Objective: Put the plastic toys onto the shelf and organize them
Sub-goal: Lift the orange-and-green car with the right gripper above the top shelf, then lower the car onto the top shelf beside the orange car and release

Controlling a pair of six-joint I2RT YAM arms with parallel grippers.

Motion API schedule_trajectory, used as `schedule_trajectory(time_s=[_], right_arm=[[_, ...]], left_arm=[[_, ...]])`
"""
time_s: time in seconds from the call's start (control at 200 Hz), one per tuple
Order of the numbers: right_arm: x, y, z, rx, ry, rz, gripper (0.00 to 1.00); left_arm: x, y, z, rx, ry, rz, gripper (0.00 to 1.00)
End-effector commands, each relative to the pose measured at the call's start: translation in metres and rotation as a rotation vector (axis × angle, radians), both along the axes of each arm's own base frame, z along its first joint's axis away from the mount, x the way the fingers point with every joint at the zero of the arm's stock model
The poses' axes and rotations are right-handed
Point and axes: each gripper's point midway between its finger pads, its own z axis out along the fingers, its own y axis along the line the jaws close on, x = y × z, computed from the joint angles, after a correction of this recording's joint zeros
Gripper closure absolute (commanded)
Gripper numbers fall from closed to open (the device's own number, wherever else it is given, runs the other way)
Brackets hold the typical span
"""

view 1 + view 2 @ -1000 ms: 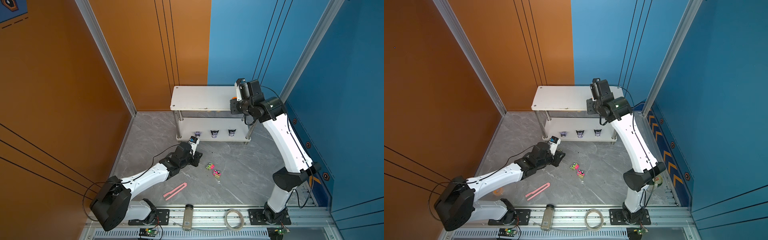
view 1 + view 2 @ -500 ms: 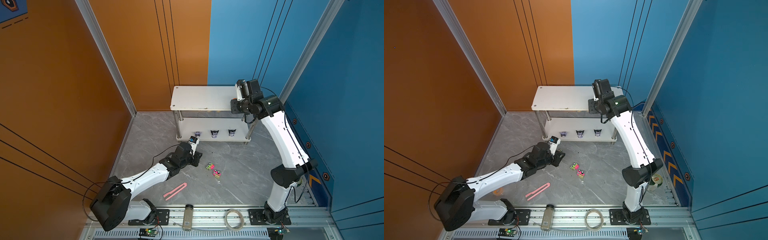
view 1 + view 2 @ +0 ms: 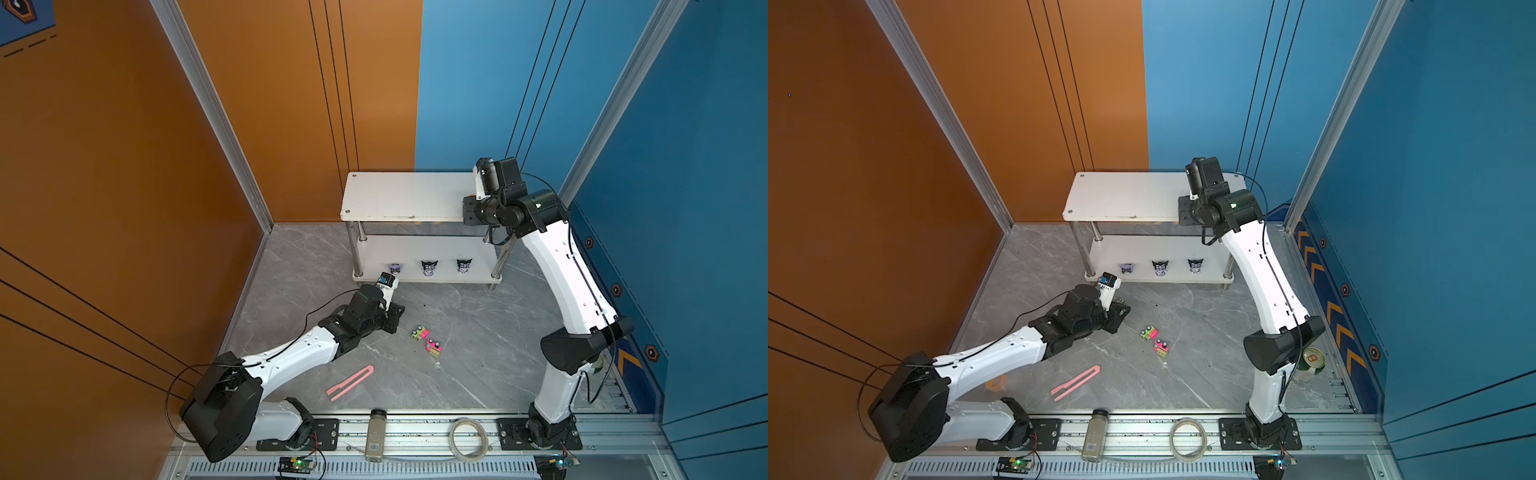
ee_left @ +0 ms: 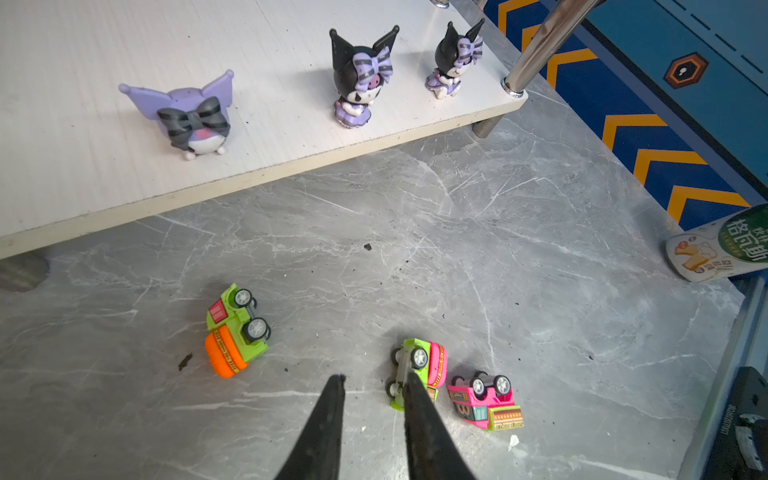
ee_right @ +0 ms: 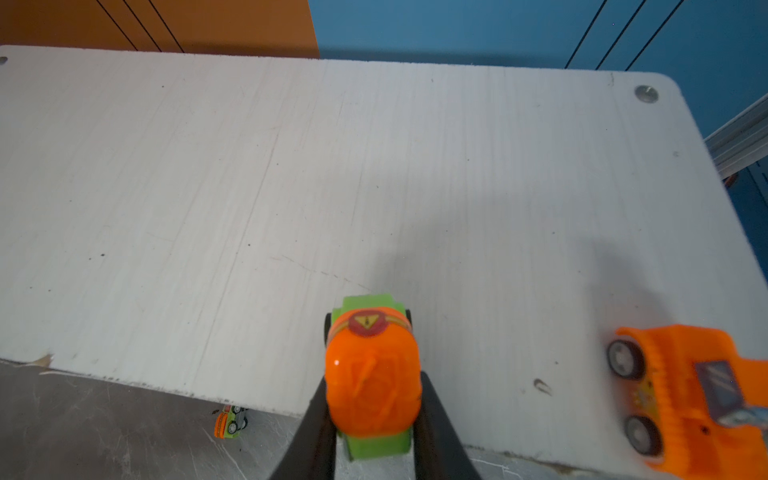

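The white two-tier shelf (image 3: 399,195) (image 3: 1121,195) stands at the back. Three purple-black figurines (image 3: 429,267) (image 4: 361,79) line its lower tier. My right gripper (image 5: 372,380) (image 3: 473,210) is shut on an orange-green car (image 5: 372,374) over the front edge of the top tier (image 5: 291,187). An orange car (image 5: 685,386) sits on that tier beside it. My left gripper (image 4: 372,378) (image 3: 397,318) hangs open and empty, low over the floor. One finger overlaps a green-pink car (image 4: 419,365) (image 3: 420,332). A pink car (image 4: 486,399) (image 3: 433,347) and an orange-green car (image 4: 235,330) lie tipped nearby.
A pink tweezers-like strip (image 3: 351,382) lies on the grey floor in front. A grey bottle (image 3: 376,432) and a coiled ring (image 3: 467,438) rest on the front rail. A can (image 3: 1310,361) stands by the right arm's base. Chrome shelf legs (image 4: 540,45) stand close by.
The right arm has shifted slightly at the shelf's top right corner, still holding its car. The left arm has not moved.
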Motion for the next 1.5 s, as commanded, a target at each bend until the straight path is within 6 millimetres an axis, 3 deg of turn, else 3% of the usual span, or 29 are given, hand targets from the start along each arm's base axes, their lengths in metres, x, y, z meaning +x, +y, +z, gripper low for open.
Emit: schedule_trajectory(time_s=[0.0, 0.496, 1.492], right_arm=[[0.008, -0.004, -0.013, -0.006, 0.03, -0.046, 0.88], [0.013, -0.001, -0.026, -0.005, 0.058, -0.054, 0.54], [0.007, 0.013, -0.015, 0.029, 0.032, -0.019, 0.53]], left_arm=[[-0.001, 0.004, -0.012, 0.024, 0.023, 0.018, 0.73], [0.0, 0.004, -0.015, 0.029, 0.027, 0.017, 0.73], [0.003, -0.001, -0.012, 0.021, 0.029, 0.008, 0.73]])
